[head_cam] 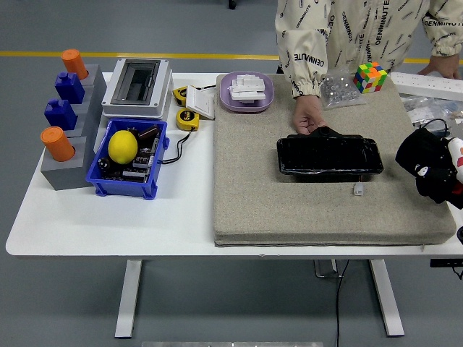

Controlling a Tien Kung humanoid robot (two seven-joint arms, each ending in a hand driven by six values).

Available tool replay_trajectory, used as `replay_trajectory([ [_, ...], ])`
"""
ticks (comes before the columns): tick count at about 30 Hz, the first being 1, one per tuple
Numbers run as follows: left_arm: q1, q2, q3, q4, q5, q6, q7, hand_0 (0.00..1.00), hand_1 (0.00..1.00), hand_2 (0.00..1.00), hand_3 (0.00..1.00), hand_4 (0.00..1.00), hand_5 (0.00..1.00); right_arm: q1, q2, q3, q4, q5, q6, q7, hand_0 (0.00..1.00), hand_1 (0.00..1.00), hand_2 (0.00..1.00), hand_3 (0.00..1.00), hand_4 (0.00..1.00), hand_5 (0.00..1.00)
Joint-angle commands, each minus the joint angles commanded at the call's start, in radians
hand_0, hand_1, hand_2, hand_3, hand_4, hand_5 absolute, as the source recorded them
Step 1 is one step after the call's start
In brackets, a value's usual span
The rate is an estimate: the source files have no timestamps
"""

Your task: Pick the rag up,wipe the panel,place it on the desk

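Observation:
A glossy black panel lies flat on a grey felt mat. A person's hand rests on the panel's far left edge. My right hand is at the picture's right edge, over the mat's right side. It is shut on a crumpled black rag. The rag sits a short way to the right of the panel and does not touch it. My left arm is out of view.
A small white connector lies just in front of the panel. A Rubik's cube, a plastic bag and a purple bowl stand at the mat's far edge. A blue bin, a white box and a grey peg block are on the left.

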Motion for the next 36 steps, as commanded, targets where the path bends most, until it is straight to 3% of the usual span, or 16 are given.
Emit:
replay_trajectory([
  [8,0.003,0.002,0.006,0.0,-0.002,0.0,0.0,0.611,0.639,0.655,0.562,0.626,0.436,-0.03,0.009,0.015,-0.006,-0.004,0.0,0.003,0.418,0.462,0.498,0.49,0.748,0.187],
  [21,0.002,0.004,0.01,-0.001,0.0,-0.001,0.0,0.611,0.64,0.654,0.561,0.626,0.436,-0.053,0.101,0.098,-0.039,-0.015,-0.011,0.015,0.419,0.462,0.498,0.49,0.749,0.19],
  [36,0.0,0.005,0.004,0.0,0.002,0.0,0.0,0.611,0.64,0.654,0.561,0.626,0.436,-0.047,0.097,0.082,-0.057,0.003,0.009,0.016,0.419,0.462,0.498,0.489,0.75,0.19],
])
